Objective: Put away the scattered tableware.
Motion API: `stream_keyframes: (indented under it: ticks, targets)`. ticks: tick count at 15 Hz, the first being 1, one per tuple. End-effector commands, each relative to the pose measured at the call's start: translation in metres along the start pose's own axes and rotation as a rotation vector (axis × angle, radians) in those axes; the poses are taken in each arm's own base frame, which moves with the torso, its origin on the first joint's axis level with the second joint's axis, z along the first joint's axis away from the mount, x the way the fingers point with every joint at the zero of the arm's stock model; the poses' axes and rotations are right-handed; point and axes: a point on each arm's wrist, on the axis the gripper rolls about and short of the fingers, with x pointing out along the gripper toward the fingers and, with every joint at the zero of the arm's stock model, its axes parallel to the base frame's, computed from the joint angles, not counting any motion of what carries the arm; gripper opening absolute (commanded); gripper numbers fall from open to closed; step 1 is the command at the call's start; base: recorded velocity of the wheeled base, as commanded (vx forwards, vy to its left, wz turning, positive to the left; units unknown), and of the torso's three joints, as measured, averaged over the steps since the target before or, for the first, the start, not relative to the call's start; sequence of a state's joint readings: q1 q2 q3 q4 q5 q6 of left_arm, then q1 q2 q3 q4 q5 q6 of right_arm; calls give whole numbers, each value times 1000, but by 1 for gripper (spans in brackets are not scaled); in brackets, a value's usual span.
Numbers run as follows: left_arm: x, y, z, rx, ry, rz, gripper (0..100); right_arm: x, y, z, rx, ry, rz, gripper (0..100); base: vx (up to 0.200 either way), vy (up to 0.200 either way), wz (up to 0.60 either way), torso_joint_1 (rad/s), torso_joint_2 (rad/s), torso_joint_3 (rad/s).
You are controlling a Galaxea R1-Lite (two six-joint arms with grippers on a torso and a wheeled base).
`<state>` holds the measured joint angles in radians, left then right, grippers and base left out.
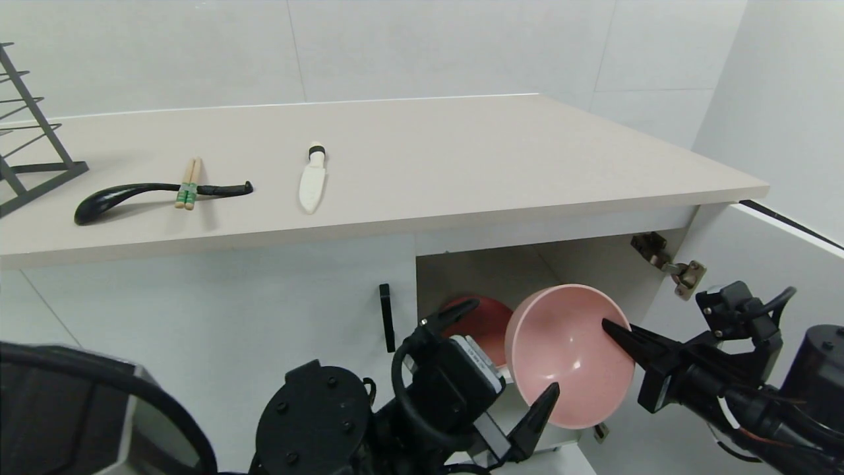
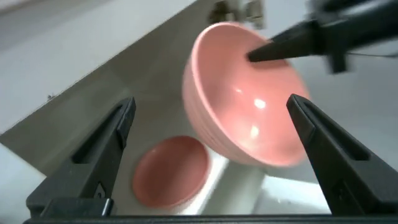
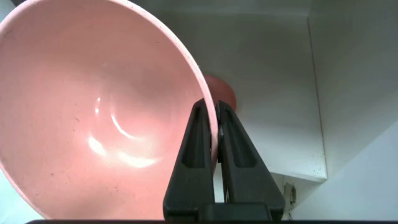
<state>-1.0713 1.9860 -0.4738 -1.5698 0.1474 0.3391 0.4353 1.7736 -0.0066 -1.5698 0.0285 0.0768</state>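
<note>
Surface (image 1: pixel 461 145), left to right: a rack (image 1: pixel 33 158) at the far left edge, a ladle (image 1: pixel 132 194) with chopsticks (image 1: pixel 188 186) lying across its handle, and a knife (image 1: pixel 312 181) apart to their right. Below the surface, right of the closed door (image 1: pixel 231 316), the open cabinet (image 1: pixel 488 270) holds a resting bowl (image 1: pixel 484 323) on its shelf, its open door (image 1: pixel 758 264) swung out to the right. Before the opening hangs a tilted bowl (image 1: pixel 567 349), rim pinched in the right hand (image 1: pixel 616 330), with the resting bowl behind and to its left; the left hand (image 1: pixel 511 346), fingers spread, lies just before and left of the tilted bowl.
</note>
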Motion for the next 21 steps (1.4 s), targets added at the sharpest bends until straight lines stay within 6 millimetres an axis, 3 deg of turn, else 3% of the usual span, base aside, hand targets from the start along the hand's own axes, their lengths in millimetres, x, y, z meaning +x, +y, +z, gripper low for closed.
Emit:
stream_keyframes:
  ticks: [1,9,14,21]
  targets:
    - [-28,10,8,18,-21,-82,100,2,-1,-4,1,23,-7,0,0,0,0,0,0,0]
    - [-82,55,-12,84,-30,-340,100,4,-3,-6,8,33,-15,0,0,0,0,0,0,0]
    - [-121,64,-15,106,20,-301,100,6,-3,-9,9,50,-17,0,0,0,0,0,0,0]
    - [-136,91,-5,214,16,-70,100,5,-3,-8,8,46,-13,0,0,0,0,0,0,0]
